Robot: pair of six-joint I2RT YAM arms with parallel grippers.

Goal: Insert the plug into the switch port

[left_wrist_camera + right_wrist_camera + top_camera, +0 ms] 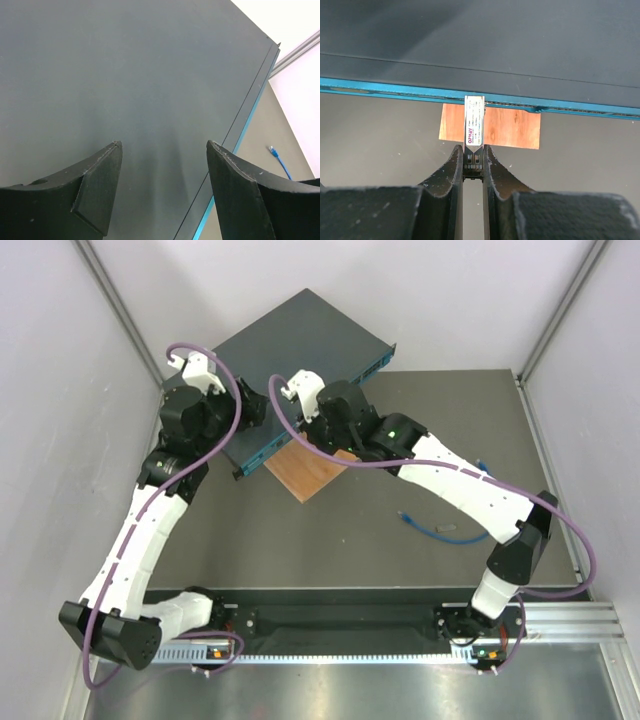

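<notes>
The switch [300, 345] is a flat dark teal box lying at an angle at the back of the table; its bright blue front face [395, 90] crosses the right wrist view. My right gripper [473, 150] is shut on the plug, a small silver module with a white label [474, 122], whose far end reaches the blue face. My left gripper [164, 143] hovers open over the switch's top [125, 75], with nothing between its fingers. A thin blue cable [435, 532] lies loose on the table to the right, away from both grippers.
An orange-brown wooden square [312, 475] lies on the table, partly tucked under the switch's front edge. Thick purple cables loop over both arms. White walls and metal rails close in the table on the left, back and right.
</notes>
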